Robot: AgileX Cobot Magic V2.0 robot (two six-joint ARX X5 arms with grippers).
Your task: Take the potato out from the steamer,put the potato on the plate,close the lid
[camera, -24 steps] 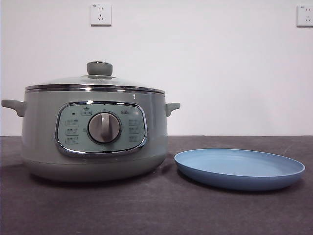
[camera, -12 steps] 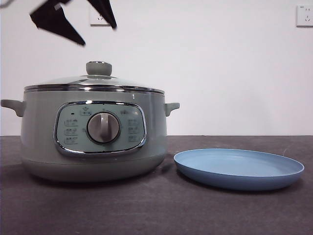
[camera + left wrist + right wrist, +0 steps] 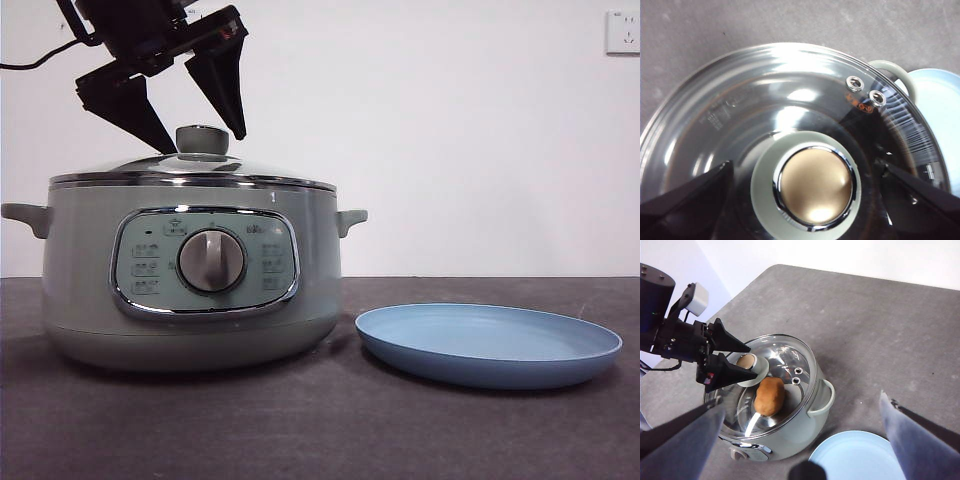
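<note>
Descended since a moment ago, the left gripper point(image 3: 205, 140) now hangs spread-jawed astride the knob of the lid point(image 3: 195, 168), not yet touching. That lid sits on the steamer point(image 3: 190, 270), with the potato point(image 3: 769, 396) inside. Next: lower, clamp the knob, lift. Rightward, the plate point(image 3: 489, 345) lies bare; the right gripper point(image 3: 800, 440) waits above, jaws parted.
</note>
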